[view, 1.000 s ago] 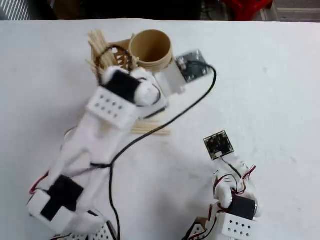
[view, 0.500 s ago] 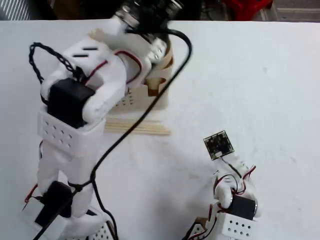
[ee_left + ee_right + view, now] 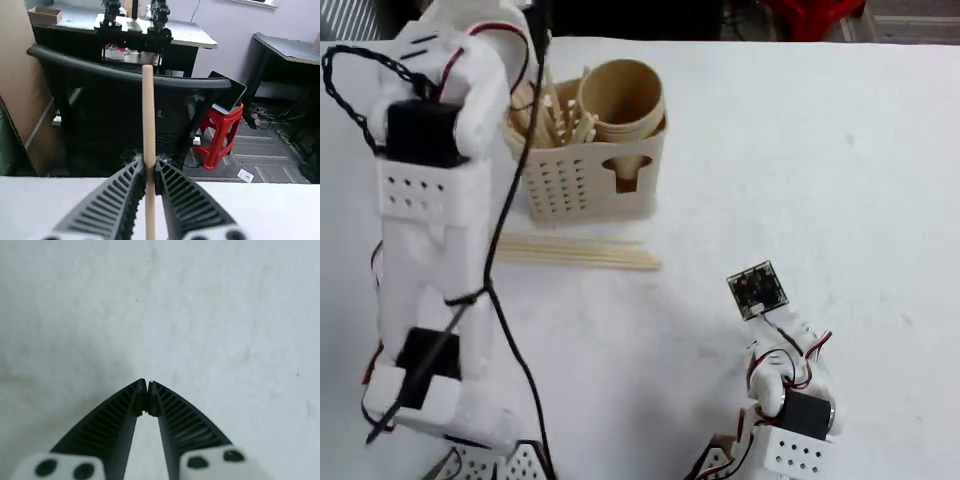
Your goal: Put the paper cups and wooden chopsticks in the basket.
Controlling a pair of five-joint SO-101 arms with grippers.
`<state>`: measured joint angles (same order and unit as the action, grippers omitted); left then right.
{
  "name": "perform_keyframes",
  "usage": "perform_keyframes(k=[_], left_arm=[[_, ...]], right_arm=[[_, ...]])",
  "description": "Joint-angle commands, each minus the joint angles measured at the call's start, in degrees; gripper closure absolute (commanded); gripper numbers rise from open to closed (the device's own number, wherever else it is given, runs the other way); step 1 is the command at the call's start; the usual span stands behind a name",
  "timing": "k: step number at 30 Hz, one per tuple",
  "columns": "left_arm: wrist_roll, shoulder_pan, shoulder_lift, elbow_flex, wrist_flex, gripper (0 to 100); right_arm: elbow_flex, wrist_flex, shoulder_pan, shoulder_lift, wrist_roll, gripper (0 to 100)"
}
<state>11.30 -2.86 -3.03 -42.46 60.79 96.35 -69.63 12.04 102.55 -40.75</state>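
Observation:
My left gripper is shut on a single wooden chopstick, held upright and pointing at the room beyond the table. The left arm stands raised along the table's left side, beside the basket. The cream perforated basket holds stacked paper cups and a bundle of chopsticks. Several more chopsticks lie flat on the table just in front of the basket. My right gripper is shut with nothing in it, close above the white tabletop. The right arm sits folded at the near right.
The white table stretches open to the right of the basket. A black cable hangs along the left arm. Past the far table edge are a dark chair and a red stool.
The left arm has lifted off the basket and swung up and to the left, uncovering the basket and the chopsticks on the table. The right arm has not moved.

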Motion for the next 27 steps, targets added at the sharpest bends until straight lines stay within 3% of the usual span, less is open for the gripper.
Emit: perform_keyframes(k=[1, 9, 14, 27], left_arm=[[4.57, 1.54, -0.75, -2.64, -1.49, 98], [4.31, 1.45, -1.01, -2.29, -1.23, 98], [-0.53, 1.1, -1.01, -2.2, -1.14, 92], [-1.14, 1.45, -0.48, -2.81, 1.32, 93]], right_arm=[[0.53, -0.22, 0.04, 0.4, -0.18, 98.1], [0.53, -0.22, 0.04, 0.4, -0.18, 98.1], [0.53, -0.22, 0.04, 0.4, -0.18, 98.1], [0.53, -0.22, 0.04, 0.4, -0.18, 98.1]])
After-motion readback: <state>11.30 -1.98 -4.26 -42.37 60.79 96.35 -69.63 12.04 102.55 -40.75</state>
